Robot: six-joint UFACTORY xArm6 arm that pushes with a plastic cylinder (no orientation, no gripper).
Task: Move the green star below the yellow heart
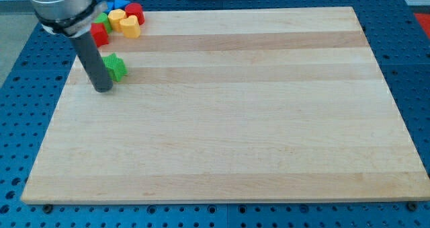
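Note:
The green star (116, 66) lies on the wooden board (228, 120) near the view's upper left. My tip (102, 89) rests on the board just left of and slightly below the star, touching or nearly touching it. The yellow heart (131, 27) sits above the star, at the board's top left corner, in a cluster of blocks. The rod rises from the tip toward the view's top left and hides part of the cluster.
Around the yellow heart are a second yellow block (117, 17), a red block (135, 12), a blue block (120, 4), a green block (102, 19) and a red block (99, 34). A blue pegboard table (410, 66) surrounds the board.

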